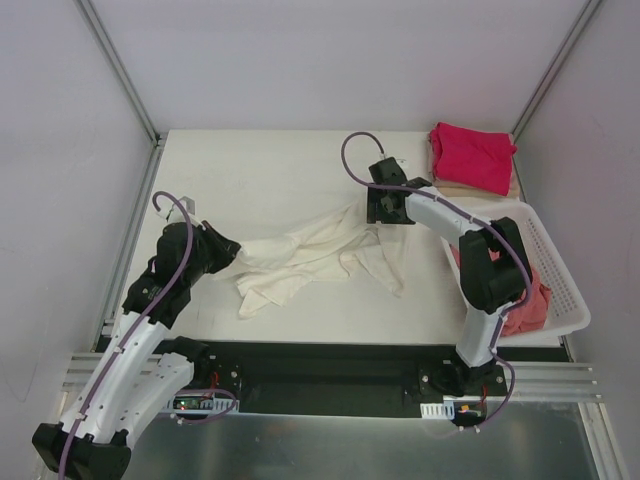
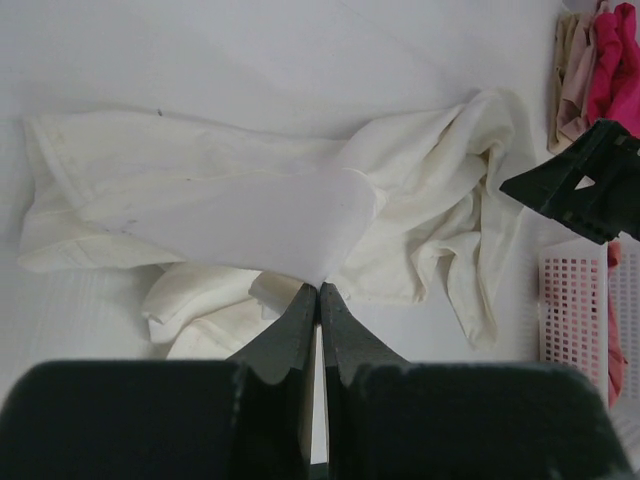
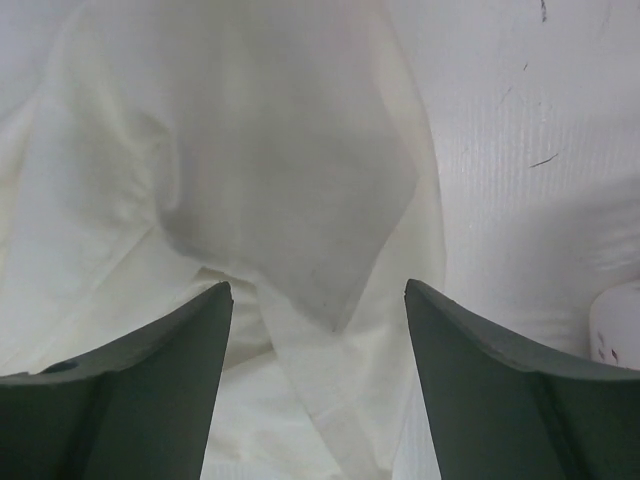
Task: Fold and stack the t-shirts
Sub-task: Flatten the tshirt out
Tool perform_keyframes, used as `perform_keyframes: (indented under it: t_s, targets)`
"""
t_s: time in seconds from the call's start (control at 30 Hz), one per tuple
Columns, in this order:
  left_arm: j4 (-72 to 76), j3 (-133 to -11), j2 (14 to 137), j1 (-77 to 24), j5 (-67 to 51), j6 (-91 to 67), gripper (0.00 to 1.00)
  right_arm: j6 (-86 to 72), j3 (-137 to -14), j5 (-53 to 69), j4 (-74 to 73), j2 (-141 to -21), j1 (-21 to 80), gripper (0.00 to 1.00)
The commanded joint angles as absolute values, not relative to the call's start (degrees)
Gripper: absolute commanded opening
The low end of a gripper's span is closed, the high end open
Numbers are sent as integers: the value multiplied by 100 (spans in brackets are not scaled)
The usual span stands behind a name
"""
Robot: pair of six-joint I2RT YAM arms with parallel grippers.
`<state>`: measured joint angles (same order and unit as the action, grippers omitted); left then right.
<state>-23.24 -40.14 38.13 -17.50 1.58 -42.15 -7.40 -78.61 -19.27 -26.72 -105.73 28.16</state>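
Observation:
The cream t-shirt [image 1: 320,255] lies crumpled mid-table. My left gripper [image 1: 232,252] is shut on a fold at its left edge; in the left wrist view the fingers [image 2: 320,288] pinch the cream cloth [image 2: 250,200]. My right gripper [image 1: 385,210] hovers over the shirt's right end, open, with cream fabric [image 3: 280,180] between and below its jaws [image 3: 318,290] and not gripped. The magenta-red t-shirt [image 1: 472,155] lies folded at the back right on a tan one [image 1: 470,187]. The salmon-pink t-shirt [image 1: 525,305] lies in the basket.
The white slotted basket [image 1: 560,270] stands along the right edge, next to my right arm; it also shows in the left wrist view [image 2: 575,290]. Grey walls and metal frame posts enclose the table at the back and sides.

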Motion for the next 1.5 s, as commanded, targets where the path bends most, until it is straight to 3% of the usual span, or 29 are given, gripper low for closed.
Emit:
perform_keyframes:
  t_s: [0.0,0.07,0.17,0.2,0.3,0.43,0.5,0.67,0.83,0.93,1.03,1.27,1.47]
  targets:
    - [-2259,-4298,3920,-1687,413,-4034,0,-686,-8007,-1670,-2830,-10837,2672,72]
    - [-2250,-4315,3964,-1687,431,-4043,0,-677,-8033,-1600,-2778,-10933,2663,70]
    - [-2241,-4333,4051,-1696,466,-4043,0,-642,-8103,-1591,-2585,-11021,2646,44]
    - [-2250,-4342,4078,-1688,483,-4052,0,-598,-8156,-1582,-2532,-11030,2654,28]
    - [-2241,-4386,4183,-1687,518,-4043,0,-563,-8314,-1775,-2601,-11022,2663,20]
    - [-2250,-4447,4254,-1687,615,-4034,0,-396,-8385,-2126,-2794,-10723,2663,17]
    - [-2259,-4473,4245,-1687,624,-4025,0,-343,-8446,-2188,-2917,-10627,2654,23]
    - [-2250,-4500,4228,-1688,607,-4034,0,-264,-8569,-2153,-3094,-10661,2628,23]
    - [-2250,-4474,4149,-1687,580,-4008,0,-281,-8727,-1960,-3181,-10881,2601,17]
    - [-2250,-4491,4140,-1696,606,-3982,0,-246,-8771,-1942,-3182,-10890,2593,3]
    - [-2259,-4596,4113,-1687,694,-3885,0,-176,-8693,-2091,-3120,-10627,2593,1]
    - [-2355,-5580,3604,-1687,1089,-3542,0,113,-8306,-2268,-3094,-8294,2593,1]
    - [-2356,-7176,2927,-1688,941,-3227,0,281,-8384,-1733,-3260,-5979,2593,1]
